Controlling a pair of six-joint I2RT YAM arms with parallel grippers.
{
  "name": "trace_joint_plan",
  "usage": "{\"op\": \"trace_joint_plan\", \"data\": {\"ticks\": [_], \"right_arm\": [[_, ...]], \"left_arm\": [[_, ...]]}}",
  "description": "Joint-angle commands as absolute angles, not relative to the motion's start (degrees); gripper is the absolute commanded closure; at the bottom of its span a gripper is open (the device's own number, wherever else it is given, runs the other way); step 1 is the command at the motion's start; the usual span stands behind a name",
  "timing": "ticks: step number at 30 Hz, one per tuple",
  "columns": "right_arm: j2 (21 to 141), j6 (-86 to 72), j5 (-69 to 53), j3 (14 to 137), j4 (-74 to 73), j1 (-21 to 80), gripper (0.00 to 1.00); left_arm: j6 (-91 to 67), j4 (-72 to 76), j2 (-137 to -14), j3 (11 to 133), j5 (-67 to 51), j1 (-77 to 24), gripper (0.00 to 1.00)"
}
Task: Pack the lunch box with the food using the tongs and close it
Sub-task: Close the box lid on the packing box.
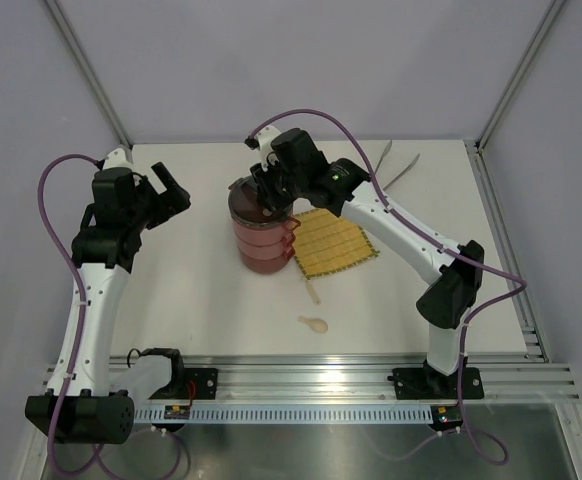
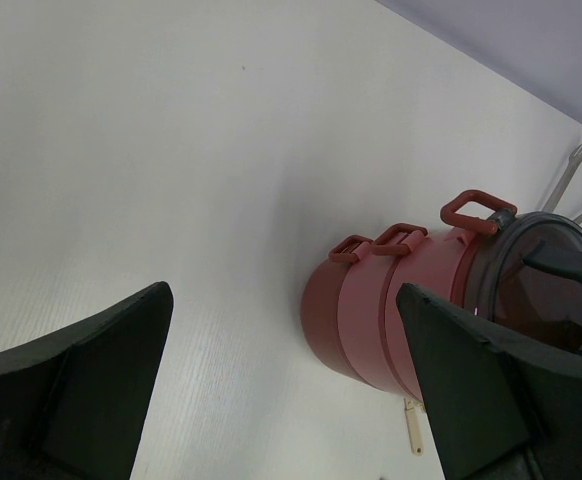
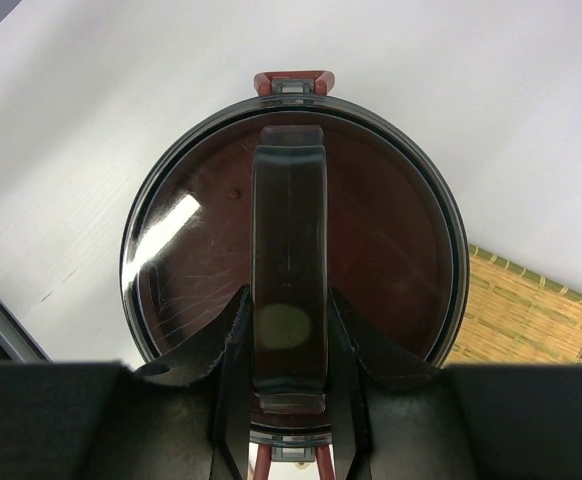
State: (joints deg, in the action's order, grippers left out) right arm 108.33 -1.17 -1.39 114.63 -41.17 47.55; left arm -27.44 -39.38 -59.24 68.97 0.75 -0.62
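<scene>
The right gripper (image 3: 289, 305), jaws partly closed, is clamping the dark arched handle (image 3: 289, 200) of the grey see-through lid on the round dark-red stacked lunch box (image 1: 261, 245) mid-table, a grip that only its wrist view is showing, while the left gripper (image 1: 169, 188) is hanging wide open and empty to the left, and the thin silver tongs (image 1: 399, 165) are lying far right.

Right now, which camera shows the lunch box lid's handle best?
Right wrist: it looks straight down on the handle across the see-through lid, the right gripper with jaws closed on its sides. In the top external view that gripper covers it. The left wrist view shows only a dark sliver of it, side-on.
</scene>
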Motion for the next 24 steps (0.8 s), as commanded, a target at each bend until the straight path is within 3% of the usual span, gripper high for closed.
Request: {"op": "trace_joint_plan", "data": {"ticks": [1,11,24], "right_arm": [[109.50,-2.63,0.27,113.29,-46.32,46.93,1.00],[114.79,-4.57,-2.90,113.99,-48.25,46.93,1.00],[105.21,-2.73,2.54,115.58,-46.58,46.85,1.00]], "left_arm": [[-26.89,-37.79,-58.27,69.79,0.26,-0.26,0.01],[-26.37,-38.41,-57.66,69.87,0.79,-0.26,0.01],[-26.81,-37.79,-58.10,69.26,0.35,-0.26,0.01]]}}
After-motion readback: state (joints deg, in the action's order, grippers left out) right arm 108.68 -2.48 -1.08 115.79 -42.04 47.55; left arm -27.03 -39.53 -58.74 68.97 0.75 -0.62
